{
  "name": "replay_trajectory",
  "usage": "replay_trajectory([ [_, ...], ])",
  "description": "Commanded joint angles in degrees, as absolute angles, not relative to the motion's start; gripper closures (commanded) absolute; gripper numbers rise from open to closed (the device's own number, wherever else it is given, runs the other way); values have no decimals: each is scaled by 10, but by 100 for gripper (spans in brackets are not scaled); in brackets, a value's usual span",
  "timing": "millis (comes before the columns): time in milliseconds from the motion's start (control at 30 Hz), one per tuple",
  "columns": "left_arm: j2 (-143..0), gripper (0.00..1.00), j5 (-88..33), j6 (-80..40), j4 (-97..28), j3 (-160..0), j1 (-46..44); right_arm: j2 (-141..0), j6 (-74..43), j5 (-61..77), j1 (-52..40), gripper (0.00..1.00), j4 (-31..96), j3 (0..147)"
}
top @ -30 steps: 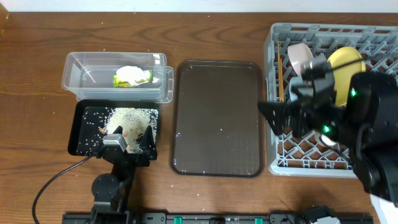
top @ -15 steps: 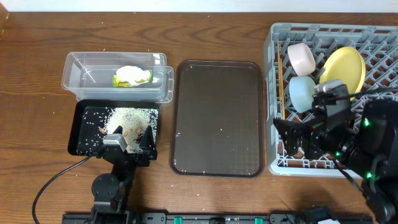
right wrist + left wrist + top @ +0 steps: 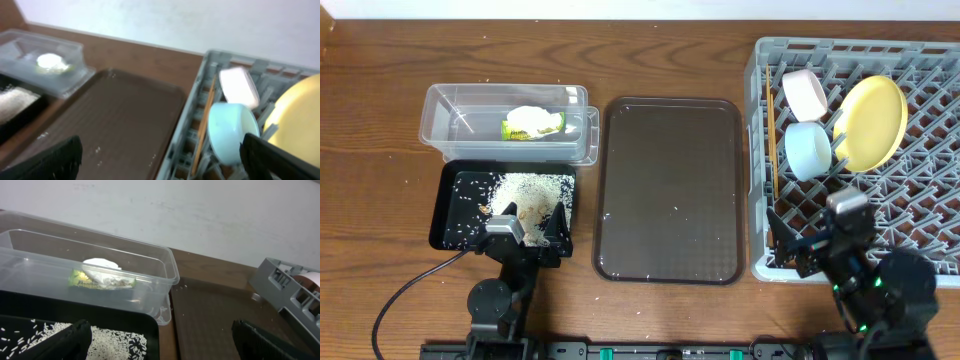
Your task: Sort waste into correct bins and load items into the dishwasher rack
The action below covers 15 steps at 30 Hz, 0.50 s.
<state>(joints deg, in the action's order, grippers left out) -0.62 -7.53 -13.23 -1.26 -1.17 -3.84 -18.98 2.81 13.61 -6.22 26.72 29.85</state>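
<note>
Four items sit in the grey rack (image 3: 930, 60) at the worktop's (image 3: 380, 120) right edge: a yellow plate (image 3: 872, 122), a white bowl (image 3: 804, 92) and a blue bowl (image 3: 807, 150), all tilted on edge, and chopsticks (image 3: 772, 140) along its left wall. The clear tub (image 3: 450, 120), towards the far-left corner, holds the wrapper (image 3: 510, 128) and paper (image 3: 530, 118). The black bin (image 3: 455, 215), touching the tub's front side, holds rice (image 3: 530, 188). A brown tray (image 3: 670, 180) lies mid-worktop. The left hand (image 3: 161, 327) hangs over the bin's front edge, fingers apart and empty. The right hand (image 3: 160, 150), over the rack's front-left corner, is likewise apart and empty.
</note>
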Motion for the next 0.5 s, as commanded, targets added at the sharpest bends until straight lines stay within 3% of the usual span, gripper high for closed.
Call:
replay_trajectory([
  [0,-2,8,-84,-125,-30,-2,-36,-124,35,135,-43,1,227,224],
  [233,-2,8,-84,-125,-30,-2,-36,-4,35,135,-38,1,126,67],
  [467,-2,8,-84,-125,-30,-2,-36,-3,35,135,-37,1,29,3],
])
